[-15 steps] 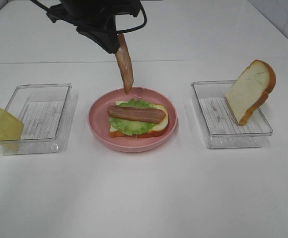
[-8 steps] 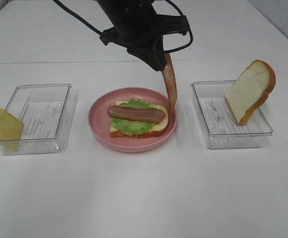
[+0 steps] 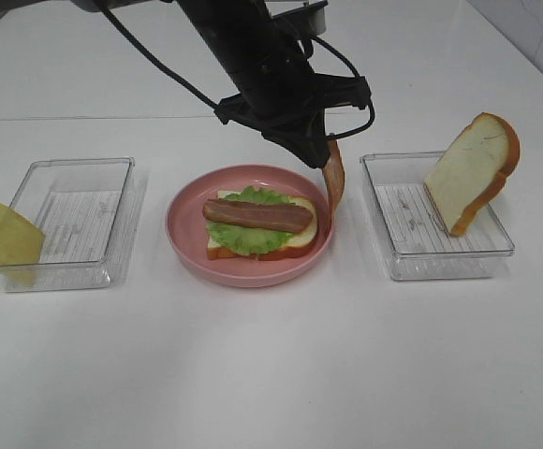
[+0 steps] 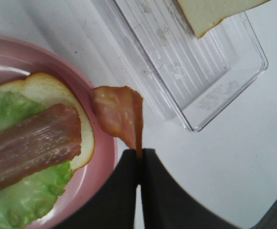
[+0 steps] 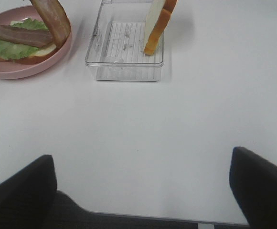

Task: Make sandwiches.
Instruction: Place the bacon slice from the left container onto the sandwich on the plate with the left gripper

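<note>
Overhead view, with both wrist views. Your left gripper [image 3: 320, 157] has reached across the middle, and its jaws are clamped together on the upper end of a hanging bacon strip [image 3: 334, 182]. The strip droops and curls at its lower end, right at the rim of the pink plate [image 3: 180, 245] on the side facing the right tray [image 3: 440, 265]. You cannot tell whether it touches the rim.

The sandwich [image 3: 258, 224] lies open on the plate at the centre of the white surface [image 3: 281, 365]. It is one bread slice with frilly lettuce on it and one bacon strip laid flat across the top.

A loose bread slice [image 3: 473, 170] leans tilted on edge in the right tray. A cheese square [image 3: 5, 238] leans against the outer wall of the left tray [image 3: 84, 273].

Your right gripper [image 5: 142, 157] is well above bare surface, well apart from the trays, with its jaws spread wide and nothing between them.
</note>
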### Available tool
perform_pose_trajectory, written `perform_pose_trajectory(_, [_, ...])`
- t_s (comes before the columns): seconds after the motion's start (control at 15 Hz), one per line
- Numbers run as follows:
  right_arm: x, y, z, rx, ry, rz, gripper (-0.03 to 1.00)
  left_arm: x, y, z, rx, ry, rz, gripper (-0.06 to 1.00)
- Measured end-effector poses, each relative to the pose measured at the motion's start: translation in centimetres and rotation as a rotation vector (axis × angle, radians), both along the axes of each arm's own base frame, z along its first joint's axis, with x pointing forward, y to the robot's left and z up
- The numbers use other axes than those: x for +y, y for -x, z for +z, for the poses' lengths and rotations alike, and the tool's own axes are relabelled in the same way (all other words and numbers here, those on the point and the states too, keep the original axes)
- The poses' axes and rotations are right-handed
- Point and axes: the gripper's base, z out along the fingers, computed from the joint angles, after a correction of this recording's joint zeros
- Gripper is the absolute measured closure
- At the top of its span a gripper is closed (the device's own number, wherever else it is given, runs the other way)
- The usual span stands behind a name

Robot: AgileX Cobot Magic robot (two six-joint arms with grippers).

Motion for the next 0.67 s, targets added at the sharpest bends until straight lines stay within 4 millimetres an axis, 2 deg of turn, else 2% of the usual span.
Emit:
perform_pose_trajectory(0.13, [0.0, 0.0, 0.0, 0.0, 0.0, 0.0, 0.03, 0.2, -0.1, -0.1, -0.014, -0.021, -0.003, 0.94])
perform_pose_trajectory(0.67, [0.0, 0.0, 0.0, 0.0, 0.0, 0.0, 0.03, 2.4, -0.5, -1.0, -0.057, -0.291, 0.018, 0.94])
